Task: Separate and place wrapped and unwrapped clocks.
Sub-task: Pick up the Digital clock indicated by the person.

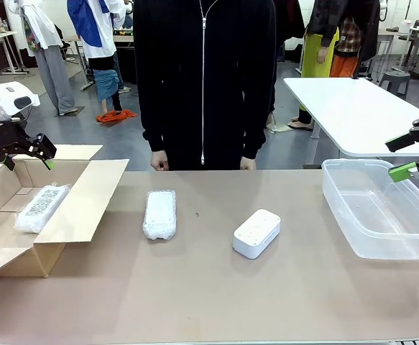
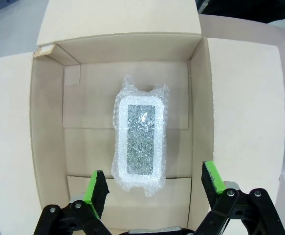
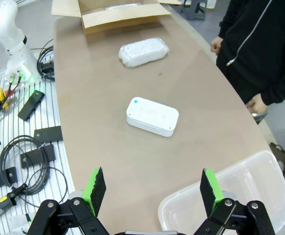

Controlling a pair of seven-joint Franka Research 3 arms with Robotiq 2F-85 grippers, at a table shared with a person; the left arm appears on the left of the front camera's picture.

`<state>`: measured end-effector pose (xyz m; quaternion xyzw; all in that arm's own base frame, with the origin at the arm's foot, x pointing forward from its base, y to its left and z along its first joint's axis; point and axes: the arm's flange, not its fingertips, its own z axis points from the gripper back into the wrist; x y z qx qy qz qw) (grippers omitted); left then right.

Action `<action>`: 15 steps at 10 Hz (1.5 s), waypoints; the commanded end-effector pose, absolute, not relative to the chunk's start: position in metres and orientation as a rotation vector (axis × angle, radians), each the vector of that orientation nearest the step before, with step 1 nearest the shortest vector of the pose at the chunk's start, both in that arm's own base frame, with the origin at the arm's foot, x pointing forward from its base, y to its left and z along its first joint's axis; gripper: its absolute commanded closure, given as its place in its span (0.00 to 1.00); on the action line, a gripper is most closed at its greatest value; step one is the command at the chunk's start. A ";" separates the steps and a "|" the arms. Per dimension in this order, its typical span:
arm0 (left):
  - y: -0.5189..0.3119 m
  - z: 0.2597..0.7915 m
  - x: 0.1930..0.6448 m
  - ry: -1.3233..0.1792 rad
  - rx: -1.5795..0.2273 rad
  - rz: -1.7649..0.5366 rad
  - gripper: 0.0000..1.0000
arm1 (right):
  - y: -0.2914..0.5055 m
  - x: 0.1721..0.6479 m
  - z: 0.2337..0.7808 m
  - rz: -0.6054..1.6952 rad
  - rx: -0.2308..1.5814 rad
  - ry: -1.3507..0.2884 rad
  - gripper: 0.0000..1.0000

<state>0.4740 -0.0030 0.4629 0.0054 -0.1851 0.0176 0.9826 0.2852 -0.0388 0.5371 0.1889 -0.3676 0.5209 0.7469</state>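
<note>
Wrapped clock [image 2: 140,142] lies flat mid-floor in the cardboard box [image 2: 49,122], clear of its walls, with the left gripper [image 2: 153,181] above it, jaws apart and empty. Right of the box, a second wrapped clock [image 1: 159,213] and a bare clock [image 1: 256,233] sit apart on open tabletop [image 1: 209,287]. Farther right, the right gripper [image 1: 402,157], spread and empty, hovers at the plastic tub [image 1: 336,201] edge.

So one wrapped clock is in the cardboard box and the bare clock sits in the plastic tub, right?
No: the bare clock lies on the table, outside the plastic tub, as the front view shows. One wrapped clock is in the cardboard box.
</note>
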 end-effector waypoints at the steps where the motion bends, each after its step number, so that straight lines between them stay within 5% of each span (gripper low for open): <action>1: -0.004 0.463 0.474 -0.368 0.009 0.036 0.00 | -0.038 0.288 0.538 1.149 0.448 -0.824 0.00; 7: 0.001 0.515 0.442 -0.470 0.054 -0.273 0.00 | -0.038 0.288 0.538 1.149 0.448 -0.824 0.00; 15: 0.075 0.552 0.434 -0.495 -0.346 -1.062 0.00 | -0.038 0.288 0.538 1.149 0.448 -0.824 0.00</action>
